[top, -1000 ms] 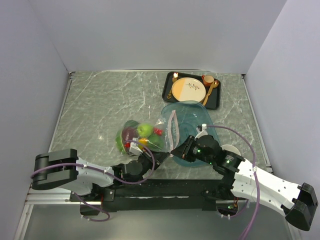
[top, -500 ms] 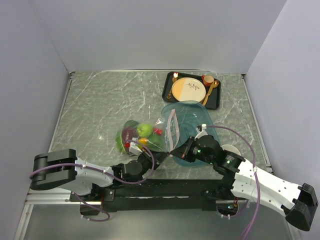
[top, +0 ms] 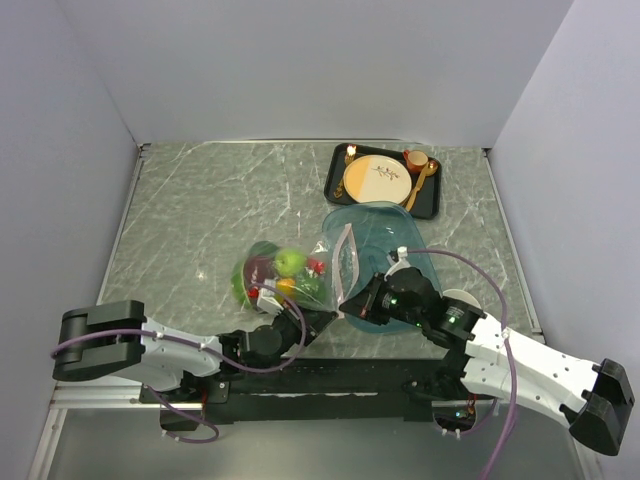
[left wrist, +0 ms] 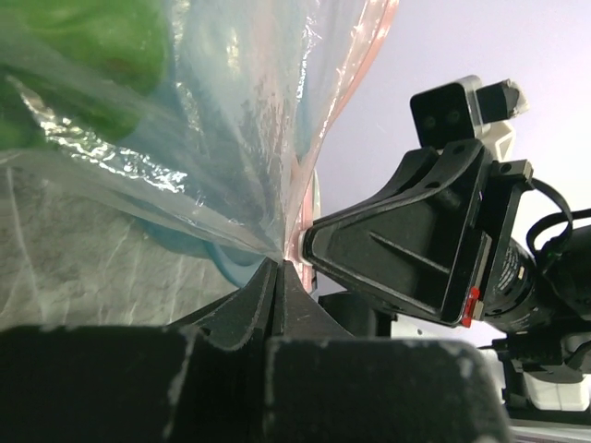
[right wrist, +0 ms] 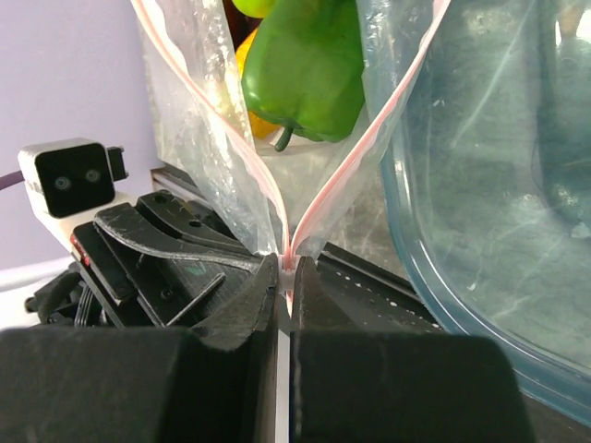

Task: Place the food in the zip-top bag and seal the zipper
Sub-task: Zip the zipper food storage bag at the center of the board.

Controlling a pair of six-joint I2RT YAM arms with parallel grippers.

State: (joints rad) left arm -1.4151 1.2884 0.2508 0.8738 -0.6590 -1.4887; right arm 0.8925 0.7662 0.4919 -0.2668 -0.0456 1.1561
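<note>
Two hands pinch the near corner of the zip-top bag (top: 268,250): the left hand (left wrist: 279,268) on clear plastic, the right hand (right wrist: 284,268) on the pink zipper (top: 348,255). The food (top: 290,262) is inside the bag, beside the teal tray (top: 405,238).

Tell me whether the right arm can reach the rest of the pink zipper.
Probably yes. The right arm has its jaws shut on the near end of the zipper, and the strip runs on with nothing across it.

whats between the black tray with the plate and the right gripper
The translucent teal oval tray lies between the black tray and the right gripper, the zipper of the zip-top bag crossing its left side. The top view shows it.
</note>
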